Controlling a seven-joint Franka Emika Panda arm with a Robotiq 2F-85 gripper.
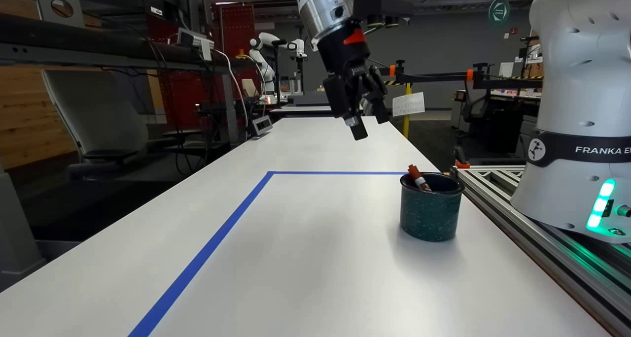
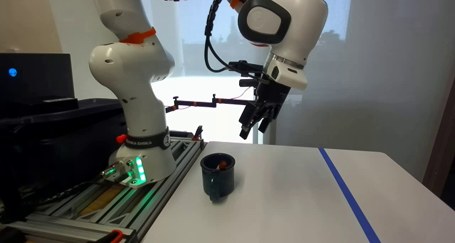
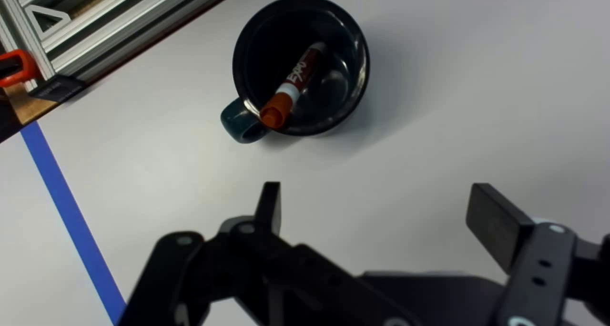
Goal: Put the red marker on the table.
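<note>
The red marker [image 1: 418, 178] leans inside the dark teal cup [image 1: 429, 214], its red cap resting at the rim. It also shows in an exterior view [image 2: 222, 165] and, nearly whole, in the wrist view [image 3: 295, 85], with a white band and its cap end above the handle side. The cup stands upright on the white table [image 1: 320, 258], which also shows in the wrist view [image 3: 167, 149]. My gripper [image 3: 376, 207] is open and empty, in the air above the table and apart from the cup. It also shows in both exterior views [image 1: 370, 124] [image 2: 253, 130].
A blue tape line [image 1: 209, 248] forms a corner on the table. A metal frame [image 3: 105, 35] with the robot base [image 2: 145, 161] runs along the table edge beside the cup. A small grey device [image 1: 262, 125] stands at the far left table edge.
</note>
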